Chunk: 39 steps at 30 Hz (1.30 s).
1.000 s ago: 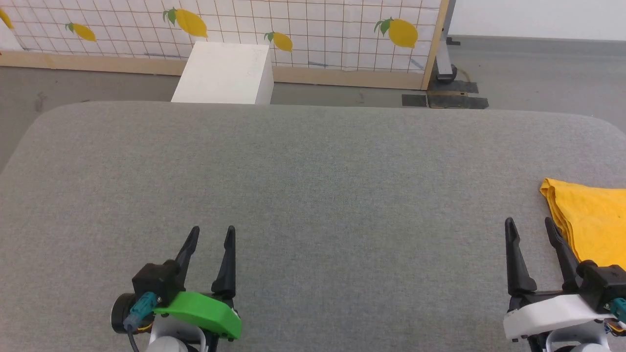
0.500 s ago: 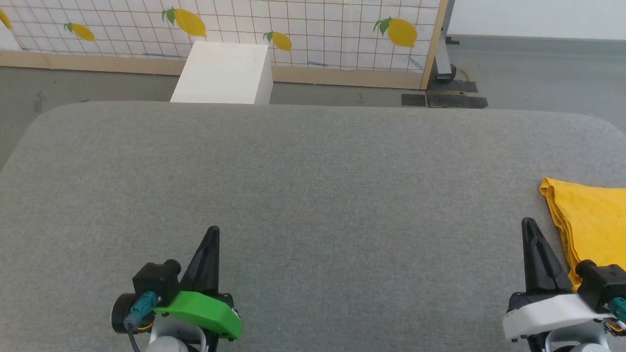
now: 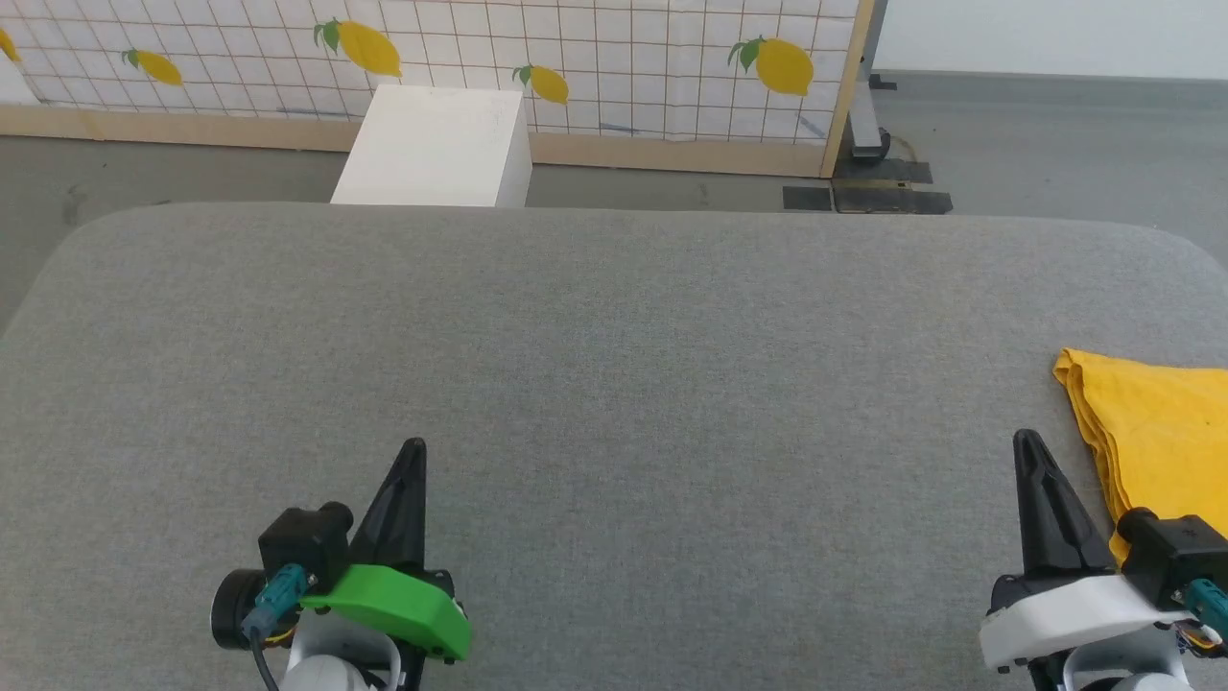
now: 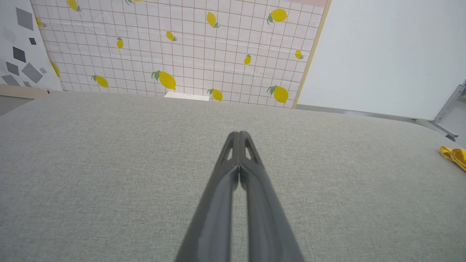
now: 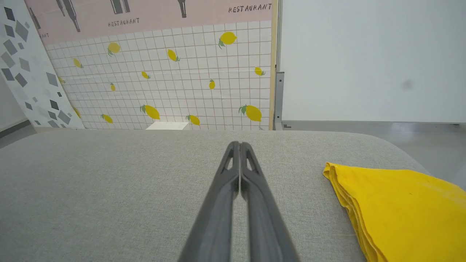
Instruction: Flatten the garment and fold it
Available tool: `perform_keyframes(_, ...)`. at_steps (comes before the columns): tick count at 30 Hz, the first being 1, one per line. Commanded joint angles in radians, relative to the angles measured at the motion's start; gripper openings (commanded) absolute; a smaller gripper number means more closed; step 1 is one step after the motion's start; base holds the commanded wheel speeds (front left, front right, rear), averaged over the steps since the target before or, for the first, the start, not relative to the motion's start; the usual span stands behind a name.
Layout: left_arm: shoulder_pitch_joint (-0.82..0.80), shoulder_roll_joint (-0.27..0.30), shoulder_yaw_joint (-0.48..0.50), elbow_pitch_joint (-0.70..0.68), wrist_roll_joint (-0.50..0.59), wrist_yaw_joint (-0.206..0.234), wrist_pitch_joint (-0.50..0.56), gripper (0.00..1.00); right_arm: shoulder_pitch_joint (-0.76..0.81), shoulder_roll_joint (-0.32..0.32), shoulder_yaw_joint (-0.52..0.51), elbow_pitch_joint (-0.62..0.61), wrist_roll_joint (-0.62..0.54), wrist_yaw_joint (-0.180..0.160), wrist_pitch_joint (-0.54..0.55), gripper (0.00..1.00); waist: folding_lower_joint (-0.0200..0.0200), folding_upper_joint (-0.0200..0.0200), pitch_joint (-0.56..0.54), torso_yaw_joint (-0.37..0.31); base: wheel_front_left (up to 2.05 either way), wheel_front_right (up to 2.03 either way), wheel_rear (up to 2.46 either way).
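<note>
The garment (image 3: pixel 1161 432) lies folded at the right edge of the grey surface (image 3: pixel 614 326). It is a flat, bright yellow packet, plain on top, with stacked layers showing along its inward side. The right jaws, just beside it, are pressed together and empty, as are the left jaws, well apart from it.

light: bright, even | shadows: faint | focus: sharp (wrist edges bowed)

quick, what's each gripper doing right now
left gripper: closed, holding nothing
right gripper: closed, holding nothing, beside the garment
</note>
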Motion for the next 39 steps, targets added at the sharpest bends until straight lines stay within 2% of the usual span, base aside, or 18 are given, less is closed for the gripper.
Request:
perform_keyframes(1, 0.010, -0.002, 0.004, -0.009, 0.012, 0.009, 0.006, 0.00, -0.007, 0.000, 0.005, -0.005, -0.008, 0.000, 0.006, 0.00, 0.0000, 0.0000, 0.000, -0.001, 0.00, 0.00, 0.00)
perform_keyframes(39, 0.032, -0.007, 0.033, -0.085, 0.089, 0.048, 0.089, 0.00, -0.022, 0.001, 0.039, -0.017, -0.049, -0.001, 0.066, 0.00, 0.0000, 0.0000, -0.010, -0.014, 0.00, 0.00, 0.00)
